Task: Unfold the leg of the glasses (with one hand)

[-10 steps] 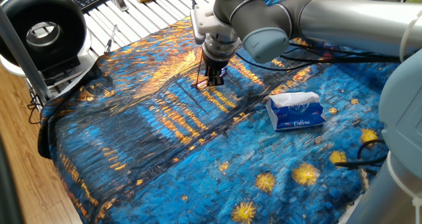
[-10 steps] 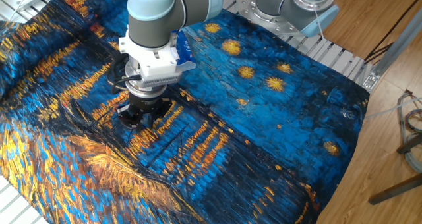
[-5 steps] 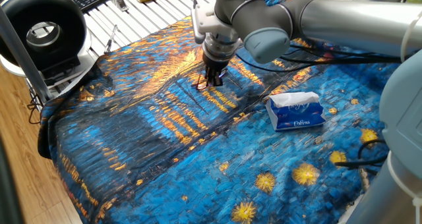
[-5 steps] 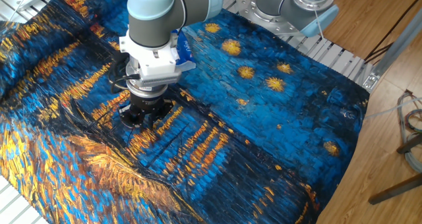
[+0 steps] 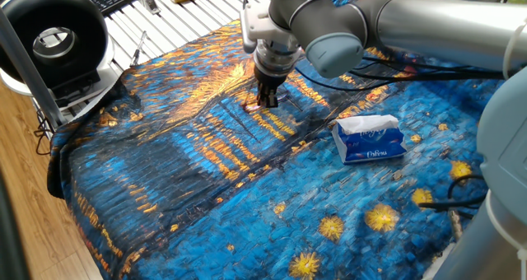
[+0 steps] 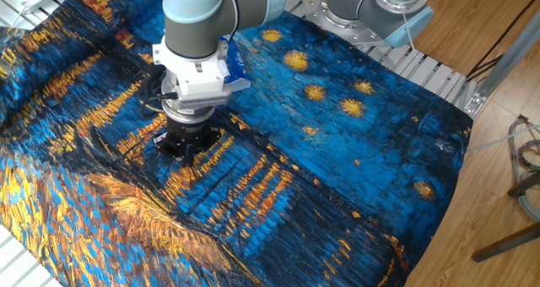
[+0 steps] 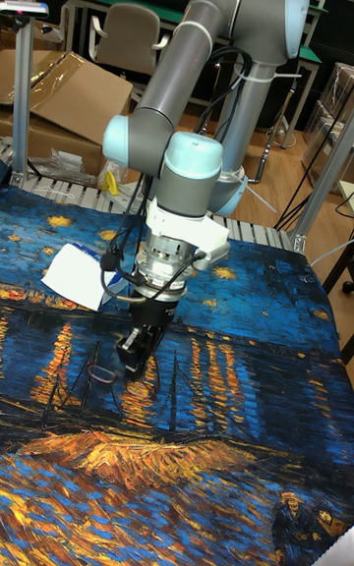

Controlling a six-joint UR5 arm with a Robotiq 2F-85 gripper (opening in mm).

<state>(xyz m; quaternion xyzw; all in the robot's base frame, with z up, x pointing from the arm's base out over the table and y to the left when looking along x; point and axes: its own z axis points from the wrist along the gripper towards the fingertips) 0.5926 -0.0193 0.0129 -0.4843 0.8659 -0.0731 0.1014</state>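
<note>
The glasses [image 5: 249, 106] are a thin dark frame lying on the painted blue-and-orange cloth; in the tall fixed view one lens ring of the glasses [image 7: 96, 369] shows just left of the fingertips. The hand, my black gripper [image 5: 266, 101], points straight down at them with its fingers close together, at the middle of the frame, between the two lenses. From the other side the gripper [image 6: 182, 152] covers most of the glasses. The gripper [image 7: 133, 362] is just above the cloth beside the lens.
A blue-white tissue pack [image 5: 370, 138] lies to the right of the gripper on the cloth [image 5: 206, 198]. A black round fan [image 5: 53, 41] stands past the cloth's left edge. Cables [image 5: 387, 70] run behind the arm. A second arm's base [image 6: 384, 4] stands at the table edge.
The gripper has stayed about where it was, and the thin upright line of the frame beside it now shows shorter. The tissue pack has not moved.
</note>
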